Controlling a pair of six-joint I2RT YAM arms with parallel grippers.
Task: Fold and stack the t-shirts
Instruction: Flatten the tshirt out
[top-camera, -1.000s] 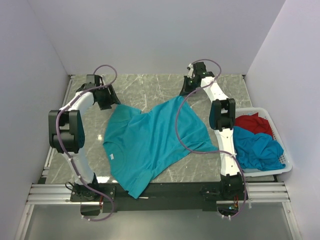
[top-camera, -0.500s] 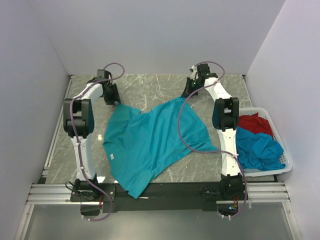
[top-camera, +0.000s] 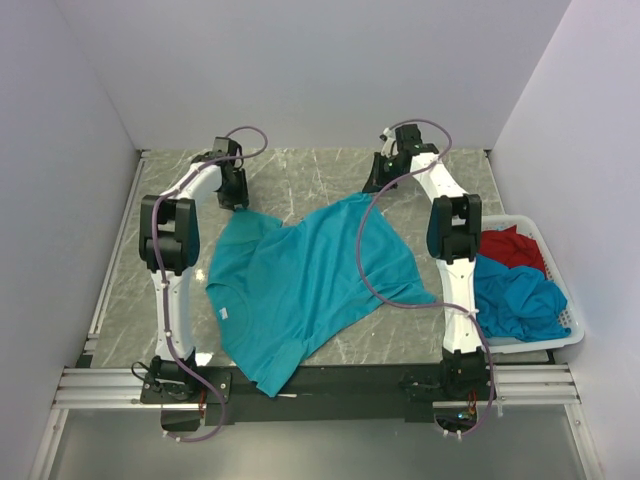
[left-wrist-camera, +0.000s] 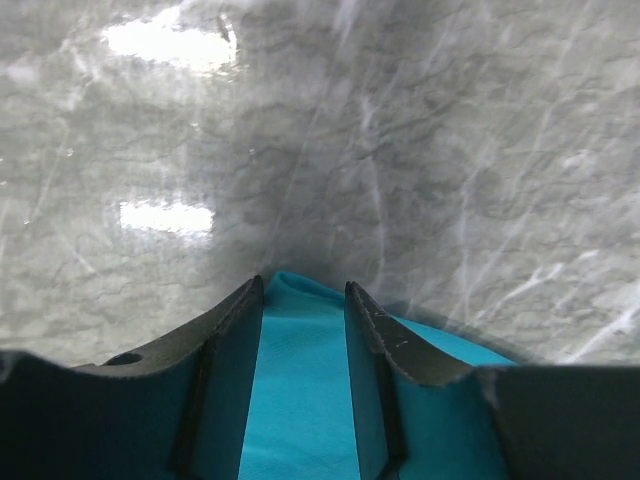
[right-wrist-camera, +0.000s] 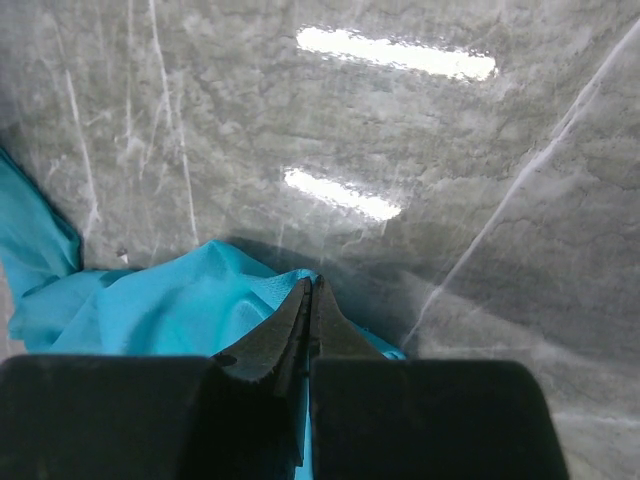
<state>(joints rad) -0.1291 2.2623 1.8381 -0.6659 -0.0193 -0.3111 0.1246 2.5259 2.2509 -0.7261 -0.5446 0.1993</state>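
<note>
The teal shirt (top-camera: 300, 290) lies spread but skewed on the table (top-camera: 300, 180), its hem toward 1 o'clock and its collar toward 8 o'clock, with the near corner draping over the front edge at 6 o'clock. It is rumpled and unfolded, so the task looks to be at its very start: no fold is made and no stack exists. The blue shirt (top-camera: 515, 300) and red shirt (top-camera: 508, 247) sit bunched in the basket (top-camera: 560, 340) at 3 o'clock, untouched by either arm. The right gripper (right-wrist-camera: 309, 290) at 1 o'clock is pinched tight on the shirt's far corner; in its wrist view the fingers meet with teal cloth bunched at the tips. The left gripper (left-wrist-camera: 303, 300) at 11 o'clock stands over the other far corner with its jaws a narrow way apart, and cloth lies between them, though whether they are pressing on it yet I cannot tell. My reading is that the arms are taking both far corners to pull the shirt flat or begin a first fold. All three shirts remain to be folded and piled.
</note>
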